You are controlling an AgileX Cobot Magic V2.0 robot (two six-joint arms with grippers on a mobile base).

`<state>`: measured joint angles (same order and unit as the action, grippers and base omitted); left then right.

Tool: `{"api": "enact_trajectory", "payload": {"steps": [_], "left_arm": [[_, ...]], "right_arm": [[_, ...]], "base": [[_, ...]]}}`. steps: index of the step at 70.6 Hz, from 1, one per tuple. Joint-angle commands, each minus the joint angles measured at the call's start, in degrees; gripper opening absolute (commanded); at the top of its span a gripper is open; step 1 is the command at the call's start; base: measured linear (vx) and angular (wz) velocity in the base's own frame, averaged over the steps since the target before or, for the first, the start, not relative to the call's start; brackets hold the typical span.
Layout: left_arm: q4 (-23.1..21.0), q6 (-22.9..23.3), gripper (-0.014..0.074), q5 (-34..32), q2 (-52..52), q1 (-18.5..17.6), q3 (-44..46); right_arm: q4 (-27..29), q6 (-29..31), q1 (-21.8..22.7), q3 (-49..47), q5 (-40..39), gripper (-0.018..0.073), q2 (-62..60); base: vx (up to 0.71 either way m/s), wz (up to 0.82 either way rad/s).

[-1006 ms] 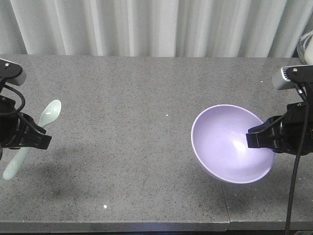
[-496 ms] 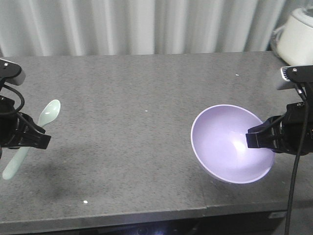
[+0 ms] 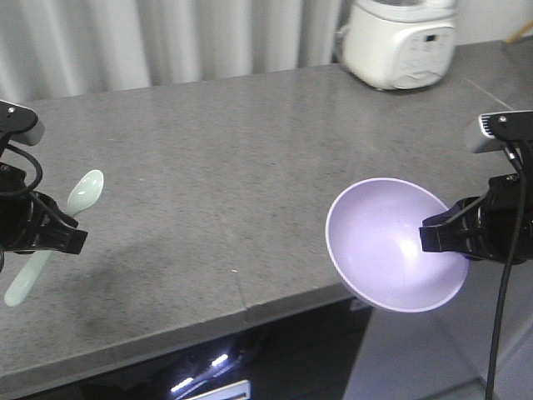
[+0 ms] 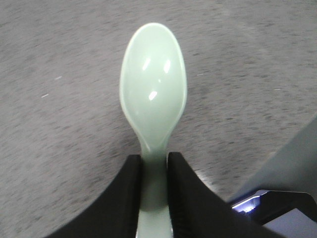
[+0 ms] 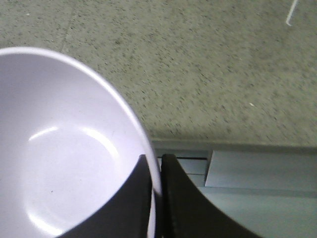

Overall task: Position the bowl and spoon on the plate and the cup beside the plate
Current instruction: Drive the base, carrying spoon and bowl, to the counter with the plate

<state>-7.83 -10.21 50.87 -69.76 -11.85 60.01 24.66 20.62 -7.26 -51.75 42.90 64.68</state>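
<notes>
A pale mint-green spoon (image 3: 80, 197) hangs above the grey counter at the left, its handle pinched in my left gripper (image 3: 57, 235), which is shut on it; the left wrist view shows the spoon (image 4: 153, 94) head pointing away from the gripper (image 4: 154, 163). At the right, the lavender bowl (image 3: 385, 242) is held tilted, partly past the counter's front edge, with my right gripper (image 3: 433, 237) shut on its rim. The right wrist view shows the bowl (image 5: 64, 148) with the gripper (image 5: 157, 166) clamping its rim, one finger inside and one outside. Plate and cup are out of view.
The grey stone counter (image 3: 216, 167) runs at an angle, with its front edge (image 3: 275, 304) near the bowl. A white rice cooker (image 3: 401, 42) stands at the back right. Dark base parts with small lights (image 3: 200, 375) show below the counter edge. A curtain (image 3: 166, 33) hangs behind.
The whole view has shifted: the counter now appears turned and farther left, its front edge is higher in the frame, and the rice cooker has come into view. Both grippers keep their hold.
</notes>
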Motion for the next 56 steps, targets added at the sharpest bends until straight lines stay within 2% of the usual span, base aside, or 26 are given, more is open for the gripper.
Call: {"api": "enact_trajectory", "payload": {"steps": [1, 56], "left_arm": [[-1.0, 0.2, 0.008, -2.9, 1.5, -0.2, 1.3], [-1.0, 0.2, 0.008, -2.9, 1.5, -0.2, 1.3]], "right_arm": [[1.3, 0.0, 0.1, -1.4, -3.1, -0.0003, -1.4], [1.3, 0.0, 0.1, -1.4, -2.9, -0.0003, -1.4]], "base": [[-0.12, -0.51], [-0.1, -0.46]]}}
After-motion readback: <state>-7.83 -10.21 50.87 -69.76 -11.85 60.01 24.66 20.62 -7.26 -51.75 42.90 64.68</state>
